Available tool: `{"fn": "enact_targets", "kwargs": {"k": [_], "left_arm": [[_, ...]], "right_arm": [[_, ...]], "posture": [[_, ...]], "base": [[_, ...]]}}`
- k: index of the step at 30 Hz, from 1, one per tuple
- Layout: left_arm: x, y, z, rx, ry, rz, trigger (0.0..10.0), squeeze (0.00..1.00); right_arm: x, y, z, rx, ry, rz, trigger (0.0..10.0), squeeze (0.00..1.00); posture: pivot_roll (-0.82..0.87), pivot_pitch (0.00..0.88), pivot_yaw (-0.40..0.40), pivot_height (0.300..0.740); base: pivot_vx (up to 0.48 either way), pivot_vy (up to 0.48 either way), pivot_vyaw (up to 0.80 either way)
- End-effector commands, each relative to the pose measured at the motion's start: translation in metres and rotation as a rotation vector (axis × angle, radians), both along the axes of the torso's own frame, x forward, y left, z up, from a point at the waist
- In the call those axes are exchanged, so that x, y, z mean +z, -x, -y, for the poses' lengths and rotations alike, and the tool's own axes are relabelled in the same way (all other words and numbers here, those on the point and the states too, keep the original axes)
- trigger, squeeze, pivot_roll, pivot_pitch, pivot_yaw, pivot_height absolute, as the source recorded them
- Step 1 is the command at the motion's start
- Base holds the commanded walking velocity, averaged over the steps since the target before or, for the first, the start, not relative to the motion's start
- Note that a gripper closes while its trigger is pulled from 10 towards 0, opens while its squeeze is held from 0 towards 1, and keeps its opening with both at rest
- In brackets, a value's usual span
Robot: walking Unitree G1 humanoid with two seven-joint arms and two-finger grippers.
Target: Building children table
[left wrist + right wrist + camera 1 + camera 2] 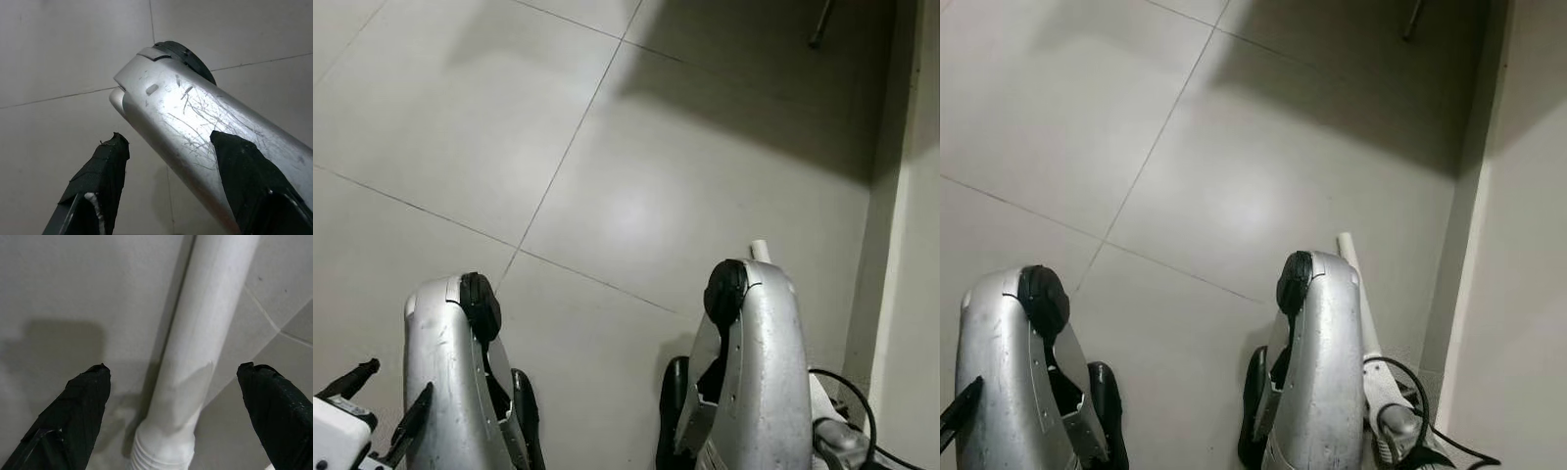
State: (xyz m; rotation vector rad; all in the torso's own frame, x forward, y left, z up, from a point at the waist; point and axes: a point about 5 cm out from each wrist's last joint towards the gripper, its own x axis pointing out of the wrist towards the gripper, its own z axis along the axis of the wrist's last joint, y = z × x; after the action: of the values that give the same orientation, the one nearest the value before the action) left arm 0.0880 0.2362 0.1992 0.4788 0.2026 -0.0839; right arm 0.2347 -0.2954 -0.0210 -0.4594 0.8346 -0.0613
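— Where was the leg?

— The white leg (195,357) lay on the floor (636,196) by the wall (1518,294), just past my right leg (1317,372).

— Did you hold it?

— No. My right gripper (176,377) was spread wide above it, holding nothing. My left gripper (168,147) gaped too, empty, beside my left leg (195,117).
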Motion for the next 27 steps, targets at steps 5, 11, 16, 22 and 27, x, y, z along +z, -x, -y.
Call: {"fn": "enact_targets", "kwargs": {"k": [5, 11, 16, 22, 27], "left_arm": [[0.0, 0.007, -0.004, -0.009, -0.012, -0.05, 10.0, 0.0], [0.003, 0.006, -0.006, -0.026, -0.022, -0.052, 10.0, 0.0], [0.006, 0.008, -0.007, -0.039, -0.028, -0.052, 10.0, 0.0], [0.01, 0.013, -0.01, -0.048, -0.033, -0.068, 10.0, 0.0], [0.011, 0.014, -0.01, -0.055, -0.033, -0.076, 10.0, 0.0]], "right_arm": [[-0.018, 0.03, 0.005, -0.01, 0.017, -0.1, 10.0, 0.0], [-0.019, 0.026, -0.002, 0.017, 0.032, -0.101, 10.0, 0.0], [-0.019, 0.027, 0.0, 0.017, 0.066, -0.115, 10.0, 0.0], [-0.019, 0.027, 0.0, 0.007, 0.084, -0.105, 10.0, 0.0], [-0.016, 0.024, 0.002, -0.018, 0.113, -0.057, 10.0, 0.0]], "posture": [[0.16, 0.578, -0.071, 0.3], [0.18, 0.591, -0.054, 0.3], [0.19, 0.59, -0.046, 0.3], [0.21, 0.6, -0.03, 0.3], [0.22, 0.597, -0.021, 0.3]], "base": [[0.0, 0.0, 0.0], [0.0, 0.0, 0.0], [0.0, 0.0, 0.0], [0.0, 0.0, 0.0], [0.0, 0.0, 0.0]]}}
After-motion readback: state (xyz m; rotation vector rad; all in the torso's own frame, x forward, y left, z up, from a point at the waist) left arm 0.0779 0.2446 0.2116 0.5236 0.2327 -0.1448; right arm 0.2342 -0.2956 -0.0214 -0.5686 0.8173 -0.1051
